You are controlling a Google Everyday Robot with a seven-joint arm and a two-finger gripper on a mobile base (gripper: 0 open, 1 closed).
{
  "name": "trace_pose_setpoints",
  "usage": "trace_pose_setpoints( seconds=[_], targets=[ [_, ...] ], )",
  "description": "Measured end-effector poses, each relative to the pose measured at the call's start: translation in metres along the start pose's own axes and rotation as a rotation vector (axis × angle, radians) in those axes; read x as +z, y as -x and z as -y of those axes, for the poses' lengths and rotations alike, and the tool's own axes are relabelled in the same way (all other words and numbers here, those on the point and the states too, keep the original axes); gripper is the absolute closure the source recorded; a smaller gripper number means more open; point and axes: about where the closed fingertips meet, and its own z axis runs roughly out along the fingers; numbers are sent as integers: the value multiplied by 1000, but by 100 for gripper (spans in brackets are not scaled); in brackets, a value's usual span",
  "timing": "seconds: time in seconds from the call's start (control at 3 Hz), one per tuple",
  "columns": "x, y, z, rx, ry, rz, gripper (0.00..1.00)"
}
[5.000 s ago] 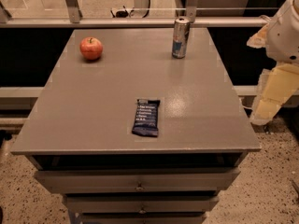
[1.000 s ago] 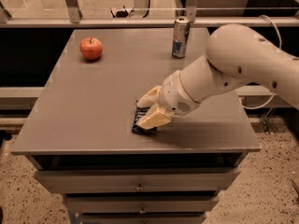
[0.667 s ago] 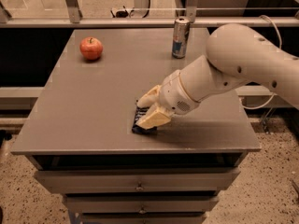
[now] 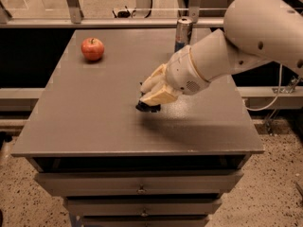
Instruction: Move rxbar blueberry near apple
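Note:
The rxbar blueberry (image 4: 147, 107) shows only as a small dark end under my cream gripper (image 4: 152, 98), which is shut on it just above the middle of the grey table (image 4: 85, 126). A soft shadow lies on the table below and to the right of it. The red apple (image 4: 92, 48) sits at the far left of the table, well apart from the gripper, up and to the left. My large white arm reaches in from the upper right.
A tall silver-blue can (image 4: 183, 32) stands at the far edge of the table, just behind my arm. Drawers (image 4: 142, 188) sit under the table's front edge. A metal rail runs behind the table.
The gripper has come down and across to the left, closed on the bar and raised it off the table. The apple and can have not moved.

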Motion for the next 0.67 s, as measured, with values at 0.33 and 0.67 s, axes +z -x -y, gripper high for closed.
trace_pose_setpoints(
  seconds=[0.33, 0.67],
  targets=[
    [-23, 23, 18, -59, -58, 34, 100],
    [-23, 23, 18, -59, -58, 34, 100]
  ],
)
